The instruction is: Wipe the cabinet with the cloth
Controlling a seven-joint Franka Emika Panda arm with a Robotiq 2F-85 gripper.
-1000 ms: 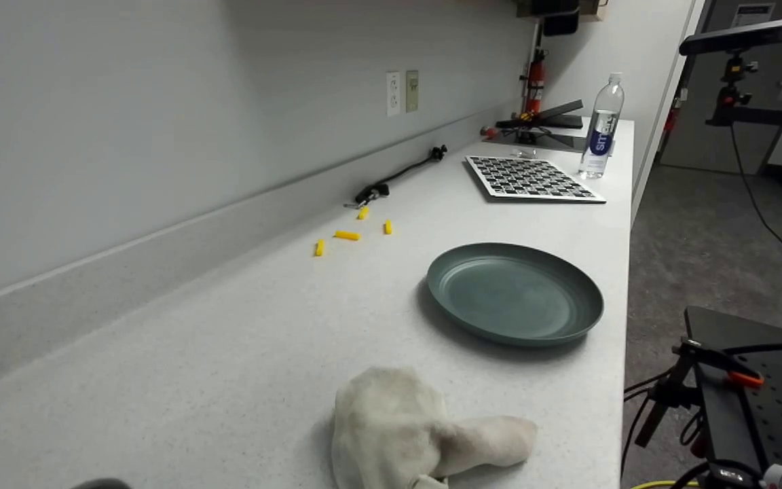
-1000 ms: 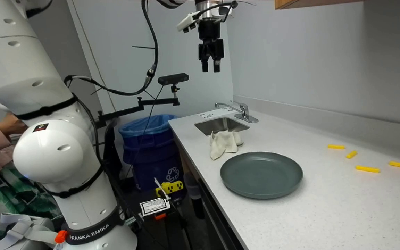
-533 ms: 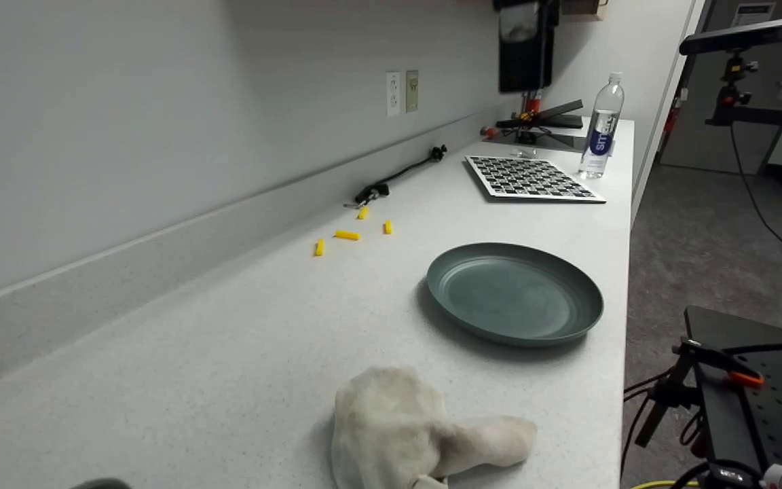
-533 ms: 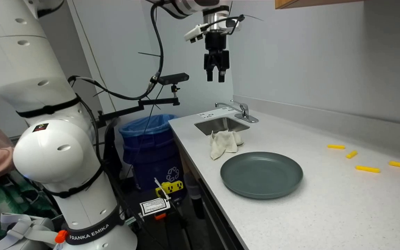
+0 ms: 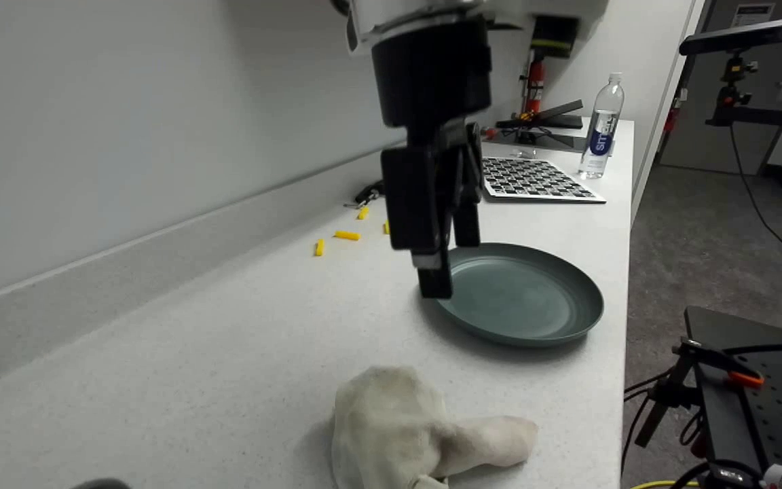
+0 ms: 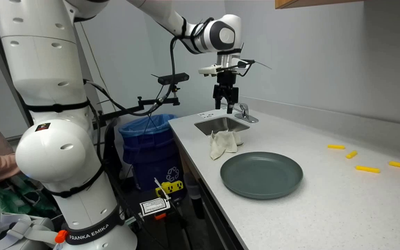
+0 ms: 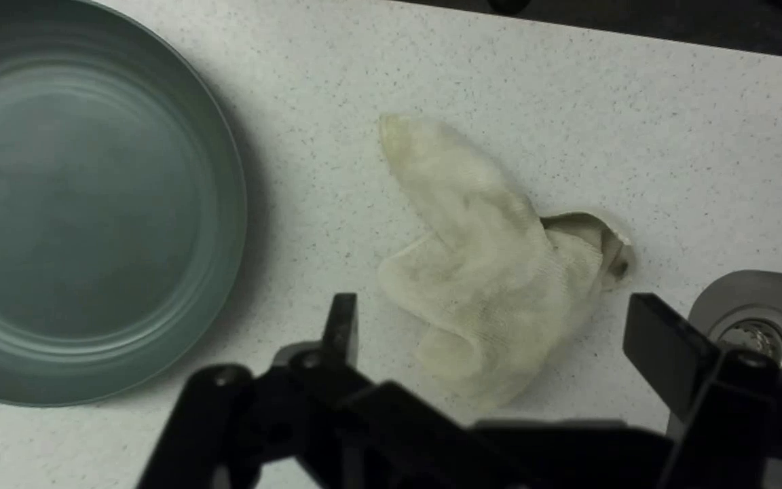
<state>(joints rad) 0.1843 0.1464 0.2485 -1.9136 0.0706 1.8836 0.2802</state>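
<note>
Robotiq gripper (image 6: 224, 109) is held above the white countertop (image 6: 325, 211), its two fingers (image 7: 669, 353) spread wide. In the steel sink (image 7: 713, 302), cut off at the edge of the wrist view, a drain strainer (image 7: 756, 337) is seen. The blue recycling bin (image 6: 148, 151) beside the countertop is lined with a light blue bag (image 6: 134, 130); its depths are hidden. A clear plastic bottle (image 5: 601, 129) is stood upright near a black-and-white checkered board (image 5: 533, 180); how far it is filled cannot be told. A dark green plate (image 6: 261, 175) is set flat on the countertop, and four yellow sticks (image 6: 367, 169) are scattered near the backsplash (image 6: 325, 119). Part of the plate's rim and part of the faucet (image 6: 244, 111) are covered by the gripper, each in an exterior view. The off-white cloth (image 7: 499, 272) is seen crumpled on the countertop between plate and sink, apart from both. In the wrist view it is framed between the fingers; in both exterior views it is shown lower than the fingertips and well apart from them.
</note>
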